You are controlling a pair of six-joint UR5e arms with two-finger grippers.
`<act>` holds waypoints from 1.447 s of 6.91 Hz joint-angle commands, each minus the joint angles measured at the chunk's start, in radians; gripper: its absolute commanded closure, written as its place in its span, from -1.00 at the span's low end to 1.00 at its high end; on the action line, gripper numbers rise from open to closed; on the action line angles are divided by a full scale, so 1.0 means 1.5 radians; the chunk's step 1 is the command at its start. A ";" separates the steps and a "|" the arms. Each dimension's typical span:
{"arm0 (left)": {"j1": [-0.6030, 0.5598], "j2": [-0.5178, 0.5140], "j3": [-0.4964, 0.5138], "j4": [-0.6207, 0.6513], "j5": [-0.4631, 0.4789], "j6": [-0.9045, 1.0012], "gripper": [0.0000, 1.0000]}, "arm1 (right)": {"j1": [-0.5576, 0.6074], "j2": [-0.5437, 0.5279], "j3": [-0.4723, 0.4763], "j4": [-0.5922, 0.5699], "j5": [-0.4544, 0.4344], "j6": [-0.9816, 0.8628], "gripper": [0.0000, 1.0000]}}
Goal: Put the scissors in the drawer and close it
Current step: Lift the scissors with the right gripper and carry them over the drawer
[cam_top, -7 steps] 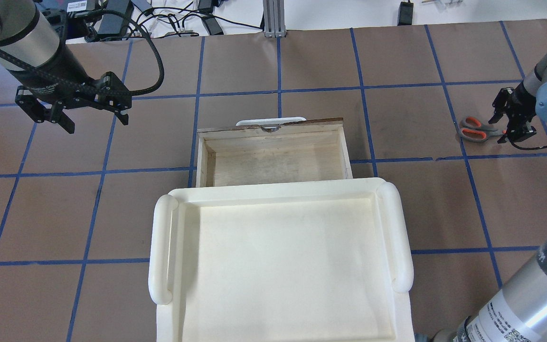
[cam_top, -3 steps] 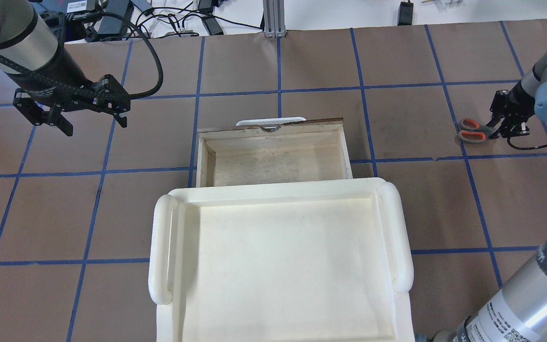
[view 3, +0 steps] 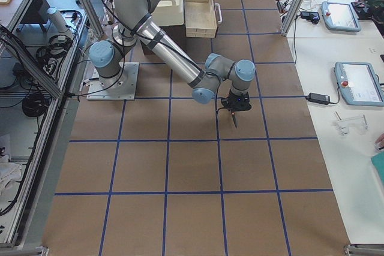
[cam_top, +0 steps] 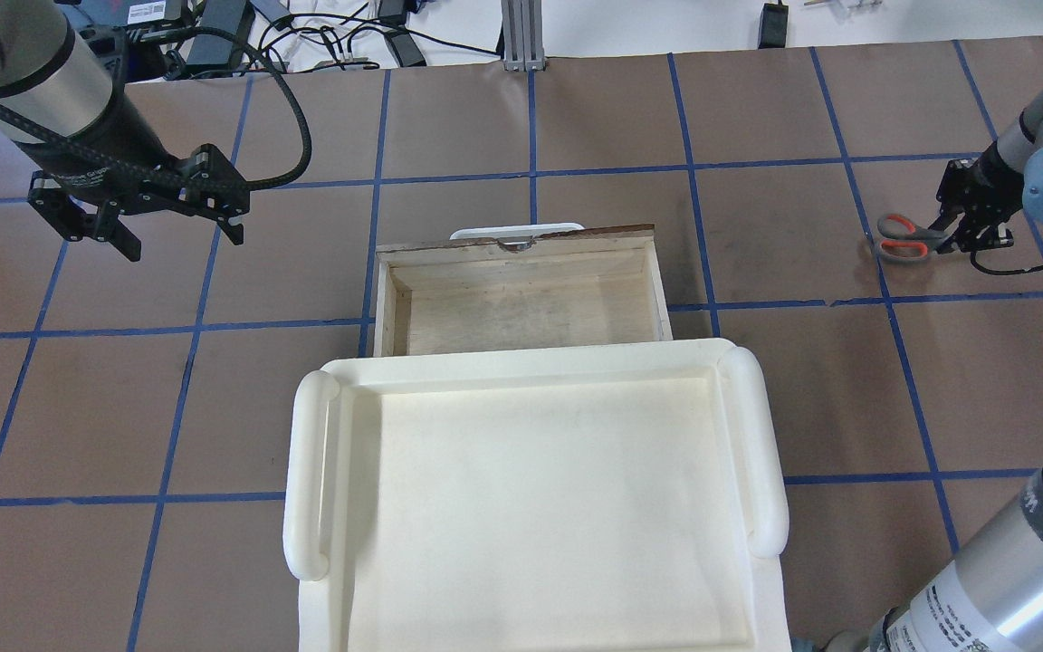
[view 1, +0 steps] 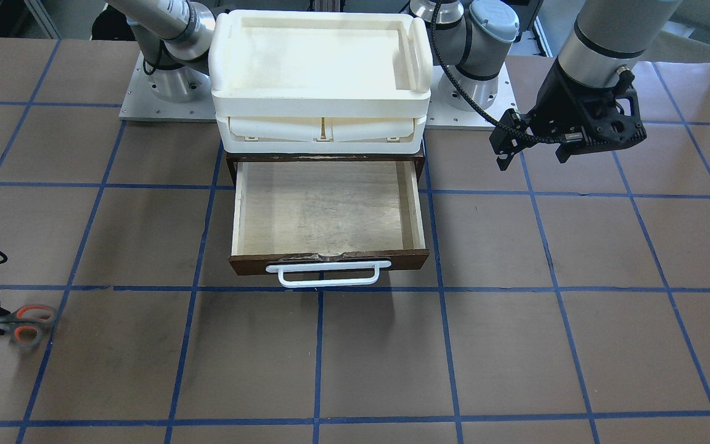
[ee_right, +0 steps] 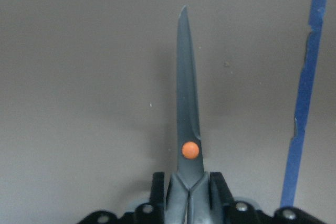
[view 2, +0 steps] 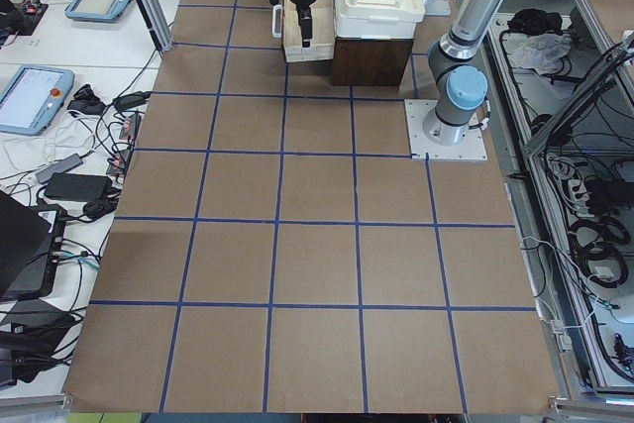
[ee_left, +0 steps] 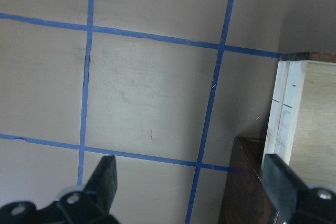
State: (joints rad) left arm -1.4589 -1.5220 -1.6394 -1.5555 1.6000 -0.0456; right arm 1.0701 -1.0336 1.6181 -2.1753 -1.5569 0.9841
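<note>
The scissors have grey handles lined orange and sit at the table's far right, but at the far left in the front view. My right gripper is shut on them just behind the orange pivot, blades pointing away from the wrist, held level close over the paper. The wooden drawer stands pulled open and empty, with its dark front and white handle facing away from me. My left gripper is open and empty, hovering left of the drawer, whose side shows in the left wrist view.
The cream plastic tray unit sits on top of the cabinet above the drawer. Brown paper with a blue tape grid covers the table. Cables and power bricks lie past the far edge.
My right gripper has shut on the scissors and carried them a little toward the far side of the table. My left gripper has barely shifted.
</note>
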 commanded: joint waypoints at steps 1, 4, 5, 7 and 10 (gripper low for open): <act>0.000 -0.001 0.000 0.000 0.000 -0.001 -1.00 | 0.039 -0.085 0.000 0.085 -0.001 0.021 1.00; 0.000 0.002 0.000 0.000 0.001 0.000 -1.00 | 0.135 -0.169 0.000 0.192 -0.001 0.136 1.00; 0.000 0.002 0.000 0.000 0.001 0.000 -1.00 | 0.178 -0.202 0.001 0.239 0.001 0.181 1.00; 0.003 0.002 0.000 0.000 0.010 0.001 -1.00 | 0.330 -0.242 0.000 0.245 0.010 0.287 1.00; 0.003 0.003 0.000 0.001 0.007 0.000 -1.00 | 0.501 -0.243 -0.009 0.223 0.010 0.512 1.00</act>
State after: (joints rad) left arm -1.4543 -1.5176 -1.6398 -1.5544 1.6117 -0.0455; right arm 1.7430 -1.3978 1.6070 -1.8266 -1.5448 1.6450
